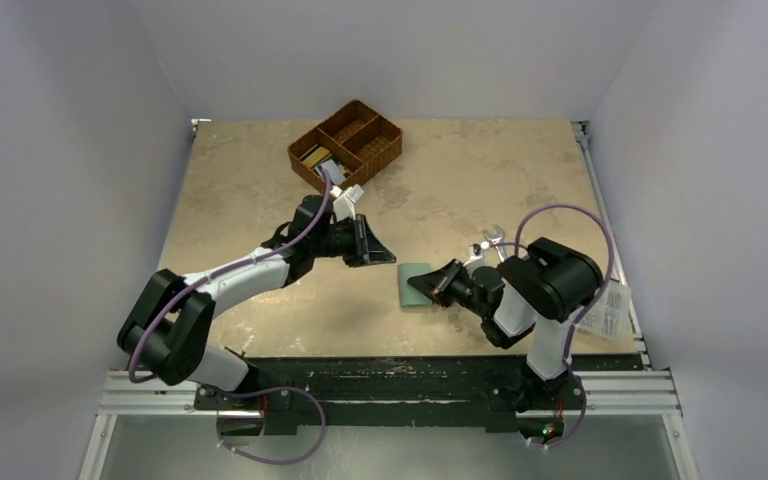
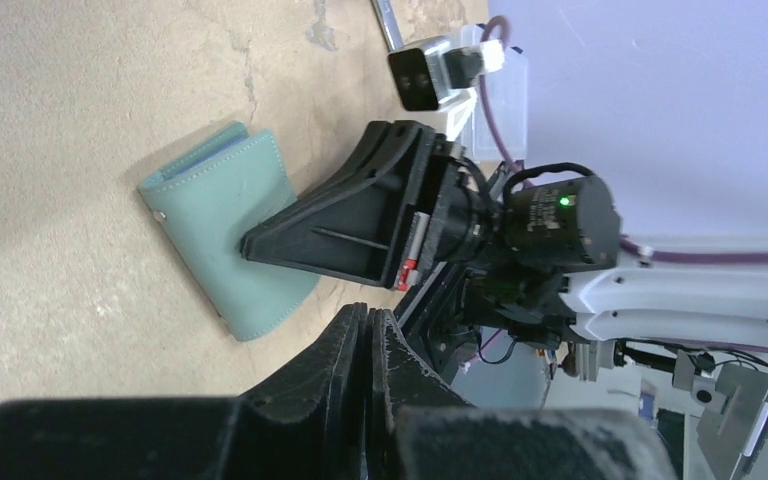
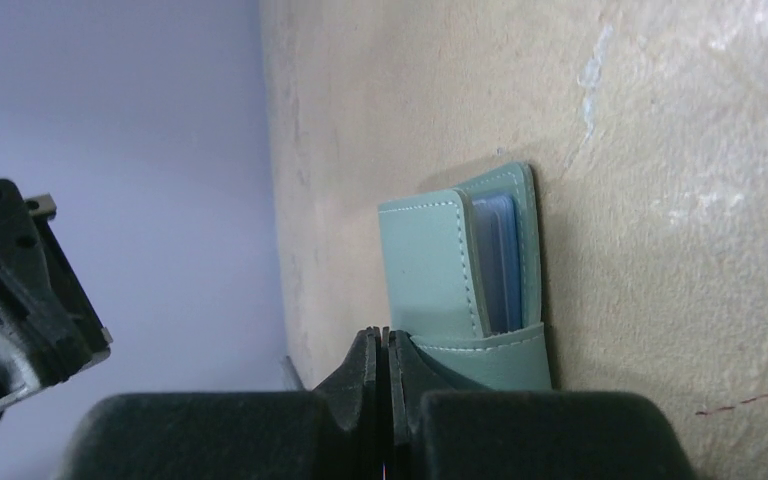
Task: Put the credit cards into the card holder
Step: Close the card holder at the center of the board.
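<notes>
card holder (image 3: 430, 270): maybe bluish card (image 3: 500, 265) inside | basket (image 1: 385, 150): items (image 1: 315, 157) | left end effector (image 2: 370, 318), right end effector (image 3: 382, 338): pressed together

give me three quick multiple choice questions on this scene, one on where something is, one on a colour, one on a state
1. Where on the table does the wicker basket stand?
A) towards the far edge
B) at the near edge
C) at the right edge

2. What colour is the outside of the card holder?
A) red
B) teal-green
C) black

3. How does the right gripper stand?
A) wide open
B) half open
C) shut, tips at the card holder

Answers:
1 A: in the top view the basket sits far from the arm bases, close to the back edge.
2 B: the cover shows teal-green in all three views.
3 C: the right wrist view shows the two fingers pressed together at the holder's edge.
</notes>
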Controlling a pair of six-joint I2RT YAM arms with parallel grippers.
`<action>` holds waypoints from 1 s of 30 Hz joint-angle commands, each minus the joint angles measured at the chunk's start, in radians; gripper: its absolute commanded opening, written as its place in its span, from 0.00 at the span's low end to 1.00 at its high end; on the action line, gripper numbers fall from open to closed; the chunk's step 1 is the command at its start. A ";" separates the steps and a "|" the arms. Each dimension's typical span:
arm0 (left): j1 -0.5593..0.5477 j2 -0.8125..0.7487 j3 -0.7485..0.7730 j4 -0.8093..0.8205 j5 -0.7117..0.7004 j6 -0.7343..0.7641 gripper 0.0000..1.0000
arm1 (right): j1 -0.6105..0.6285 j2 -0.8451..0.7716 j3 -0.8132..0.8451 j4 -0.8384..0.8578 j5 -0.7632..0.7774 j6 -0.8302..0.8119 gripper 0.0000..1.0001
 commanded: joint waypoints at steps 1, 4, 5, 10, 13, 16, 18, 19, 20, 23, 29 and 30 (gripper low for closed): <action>-0.004 -0.103 -0.031 -0.060 -0.032 0.030 0.05 | 0.041 0.223 -0.084 -0.007 0.051 0.120 0.00; -0.004 -0.131 -0.039 -0.078 -0.035 0.038 0.05 | 0.063 0.306 -0.078 0.117 0.063 0.201 0.00; -0.003 -0.137 -0.039 -0.078 -0.037 0.037 0.05 | 0.065 0.316 -0.072 0.132 0.047 0.218 0.00; -0.005 -0.148 -0.018 -0.091 -0.037 0.046 0.06 | 0.012 0.280 -0.098 0.238 -0.055 0.155 0.00; -0.005 -0.141 -0.013 -0.115 -0.044 0.075 0.14 | 0.001 0.103 -0.081 0.038 -0.128 0.043 0.22; -0.005 -0.132 -0.023 -0.103 -0.052 0.091 0.27 | 0.002 -0.157 -0.039 -0.306 -0.183 -0.066 0.44; -0.005 -0.115 -0.024 -0.096 -0.059 0.102 0.33 | 0.002 -0.361 0.066 -0.696 -0.136 -0.213 0.60; -0.005 -0.108 -0.027 -0.090 -0.058 0.103 0.35 | 0.007 -0.455 0.129 -0.886 -0.091 -0.308 0.67; -0.005 -0.099 -0.029 -0.080 -0.053 0.103 0.36 | 0.010 -0.539 0.178 -1.043 -0.046 -0.375 0.73; -0.006 -0.085 -0.037 -0.053 -0.045 0.100 0.40 | 0.008 -0.726 0.279 -1.323 0.002 -0.511 0.89; -0.028 -0.044 -0.072 -0.009 -0.043 0.091 0.56 | 0.007 -0.686 0.452 -1.707 0.125 -0.683 0.95; -0.031 -0.049 -0.082 0.004 -0.044 0.079 0.56 | 0.006 -0.690 0.453 -1.709 0.146 -0.680 0.96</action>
